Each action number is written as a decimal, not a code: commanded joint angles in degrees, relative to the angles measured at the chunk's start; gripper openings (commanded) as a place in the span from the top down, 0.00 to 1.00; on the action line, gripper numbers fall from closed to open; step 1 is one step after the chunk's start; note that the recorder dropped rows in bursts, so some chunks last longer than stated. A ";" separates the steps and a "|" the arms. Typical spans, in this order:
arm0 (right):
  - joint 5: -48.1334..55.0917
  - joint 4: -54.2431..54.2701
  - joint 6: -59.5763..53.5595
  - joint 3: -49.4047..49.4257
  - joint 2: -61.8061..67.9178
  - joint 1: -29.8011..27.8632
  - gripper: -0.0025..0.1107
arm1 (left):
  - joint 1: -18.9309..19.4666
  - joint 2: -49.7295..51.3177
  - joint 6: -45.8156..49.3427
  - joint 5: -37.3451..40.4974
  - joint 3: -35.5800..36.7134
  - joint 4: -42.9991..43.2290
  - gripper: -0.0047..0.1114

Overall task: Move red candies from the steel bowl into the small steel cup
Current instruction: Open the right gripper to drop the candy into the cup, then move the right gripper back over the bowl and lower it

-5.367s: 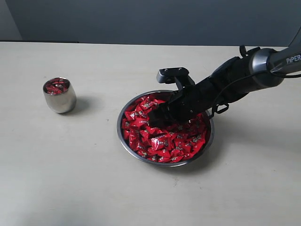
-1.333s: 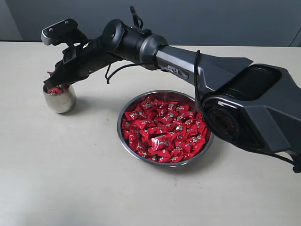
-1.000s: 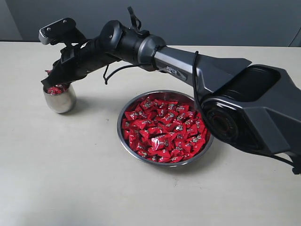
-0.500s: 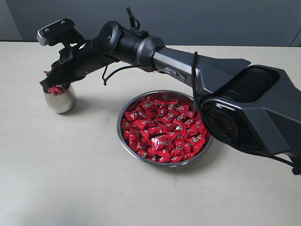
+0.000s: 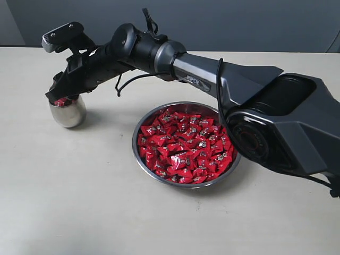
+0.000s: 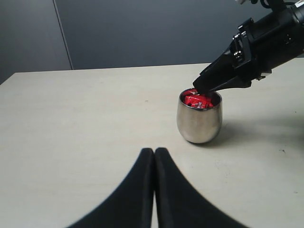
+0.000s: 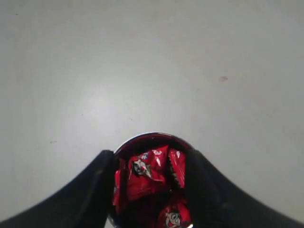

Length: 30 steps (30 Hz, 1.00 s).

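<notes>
The steel bowl sits mid-table, heaped with red candies. The small steel cup stands at the left, nearly full of red candies. My right gripper reaches across the table and hangs just over the cup's mouth. In the right wrist view its fingers stand apart on either side of the cup rim, with loose candies in the cup between them. My left gripper is raised well above the table, back from the cup, fingers pressed together, empty.
The right arm's long dark body spans above the table from the right edge to the cup, passing behind the bowl. Its bulky base fills the right side. A dark wall backs the table.
The right gripper's jaws have spread apart over the cup, and the candy that showed at its fingertips is no longer pinched. The arm itself has swung from the bowl over to the cup. The left gripper is still.
</notes>
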 commanded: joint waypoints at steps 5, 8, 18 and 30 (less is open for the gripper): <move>0.27 -0.44 1.17 -0.44 -0.77 -0.26 0.59 | 0.03 -0.26 -0.13 -0.09 0.22 -0.13 0.96; -0.03 -0.99 1.17 -0.44 -1.80 -0.26 0.73 | 0.03 -0.26 -0.13 -0.09 0.22 -0.13 0.96; -1.89 -5.29 5.62 -0.44 -4.27 -0.64 0.98 | 0.03 -0.26 -0.13 -0.09 0.22 -0.13 0.96; 0.93 -14.35 16.21 0.19 -7.05 -4.03 0.98 | 0.03 -0.26 -0.13 -0.09 0.22 -0.13 0.96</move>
